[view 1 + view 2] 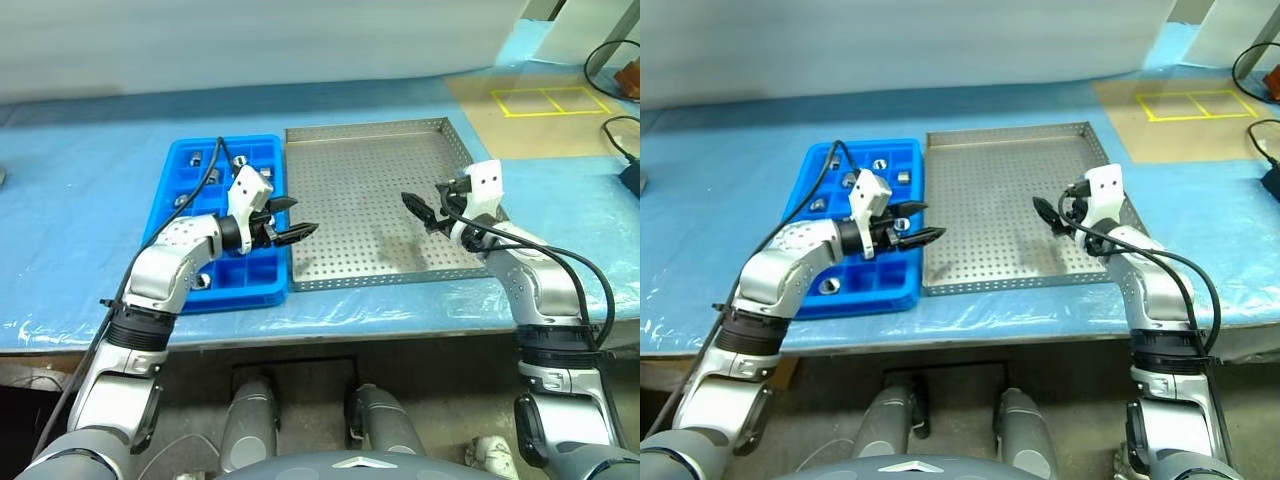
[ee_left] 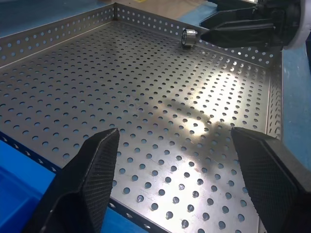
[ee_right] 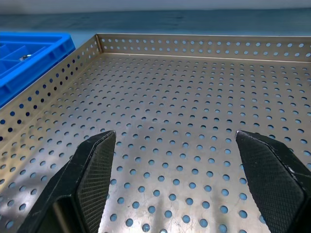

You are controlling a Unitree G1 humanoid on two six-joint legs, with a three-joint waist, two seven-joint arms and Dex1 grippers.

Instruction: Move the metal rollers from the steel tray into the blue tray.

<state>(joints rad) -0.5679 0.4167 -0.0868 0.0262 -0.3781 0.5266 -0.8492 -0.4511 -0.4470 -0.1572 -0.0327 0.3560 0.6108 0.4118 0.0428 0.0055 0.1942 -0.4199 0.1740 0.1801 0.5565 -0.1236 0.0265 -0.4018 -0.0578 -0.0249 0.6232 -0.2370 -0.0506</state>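
1. The left gripper (image 1: 296,220) hangs over the seam between the blue tray (image 1: 168,200) and the steel tray (image 1: 380,135), its two black fingers spread apart with nothing between them.
2. In the left wrist view its fingertips (image 2: 95,160) stand wide over the perforated floor, well clear of the surface.
3. The right gripper (image 1: 418,210) hangs over the right part of the steel tray, near its right rim, pointing toward the left gripper across the tray's floor; its fingers are also spread and hold nothing.
4. In the right wrist view the right fingertips (image 3: 92,160) frame a bare stretch of perforated floor, with a corner of the blue tray beyond the steel tray's wall.
5. One of the metal rollers (image 2: 189,37) lies in the steel tray close against its perforated side wall, just beside the tips of the right gripper and well apart from the left gripper. Whether the fingertip touches it I cannot tell.
6. Other metal rollers (image 1: 879,163) sit in compartments of the blue tray: several beyond and beside the left gripper, and one (image 1: 829,285) nearer, beside the left forearm.
7. Both trays rest side by side, walls touching or nearly so, on a table covered in blue sheeting (image 1: 80,180).
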